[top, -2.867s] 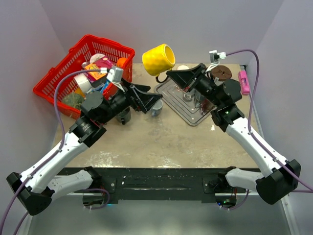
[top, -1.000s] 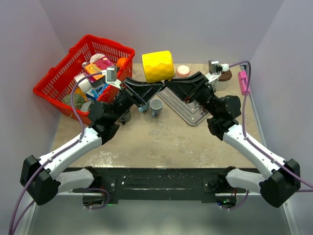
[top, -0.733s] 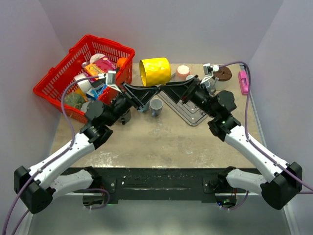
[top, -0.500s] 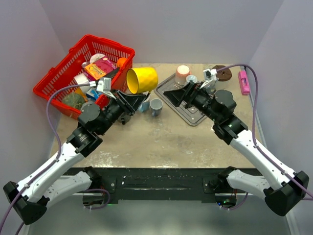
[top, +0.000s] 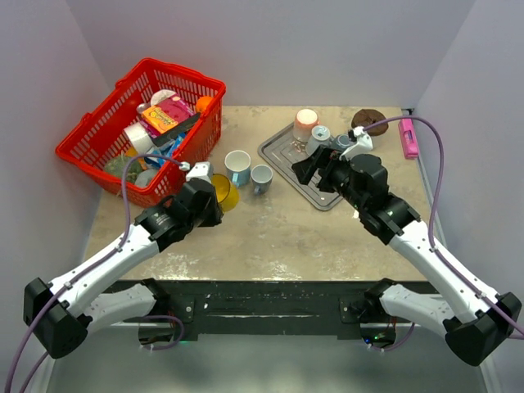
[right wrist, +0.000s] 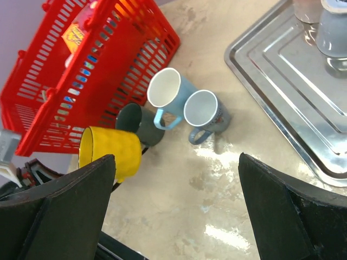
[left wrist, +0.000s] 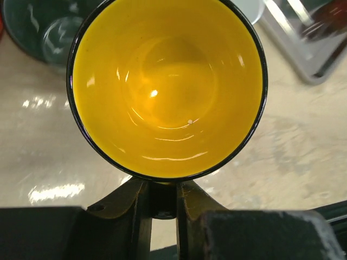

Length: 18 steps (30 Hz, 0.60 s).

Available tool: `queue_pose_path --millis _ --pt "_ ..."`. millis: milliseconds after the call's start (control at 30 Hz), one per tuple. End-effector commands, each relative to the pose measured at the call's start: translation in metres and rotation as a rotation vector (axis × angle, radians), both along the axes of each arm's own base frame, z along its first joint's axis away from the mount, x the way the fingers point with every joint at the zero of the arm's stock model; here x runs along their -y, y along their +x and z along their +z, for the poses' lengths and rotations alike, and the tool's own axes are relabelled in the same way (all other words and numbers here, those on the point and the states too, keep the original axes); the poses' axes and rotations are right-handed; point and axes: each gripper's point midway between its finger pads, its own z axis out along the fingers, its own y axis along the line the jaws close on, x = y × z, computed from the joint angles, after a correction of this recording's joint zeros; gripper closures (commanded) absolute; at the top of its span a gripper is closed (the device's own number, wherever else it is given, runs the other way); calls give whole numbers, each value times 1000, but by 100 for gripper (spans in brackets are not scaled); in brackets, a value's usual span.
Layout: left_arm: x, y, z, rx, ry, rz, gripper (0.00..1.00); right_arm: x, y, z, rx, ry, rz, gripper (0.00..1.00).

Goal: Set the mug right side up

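Now passed off right tool, sprung wide and pulled back, to left tool clenched on mug, brought down near bench by basket, mouth tilted up, likely only needs setting down.

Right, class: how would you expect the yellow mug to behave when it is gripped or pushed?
Probably rigid: the yellow mug shows an undistorted round rim while pinched by the left gripper. Its glossy glaze might slip. If laid sideways, its round body would likely roll once released.
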Motion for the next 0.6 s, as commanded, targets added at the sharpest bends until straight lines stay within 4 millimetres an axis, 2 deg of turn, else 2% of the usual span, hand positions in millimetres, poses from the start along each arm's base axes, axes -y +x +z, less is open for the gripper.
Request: queue_pose_path --millis 0,100,400,567 --pt "-10 3 -1 -15 38 69 100 3 6 6 8 -17 -30 1" --pt "-18 -3 -23 -78 92 100 100 3 7 2 -2 -22 -31 1" --pt "-29 -24 -67 -195 147 159 100 5 10 -9 -27 -57 -43 1" --pt "-41 -34 -81 -225 167 213 100 3 12 -17 -44 -73 -42 1"
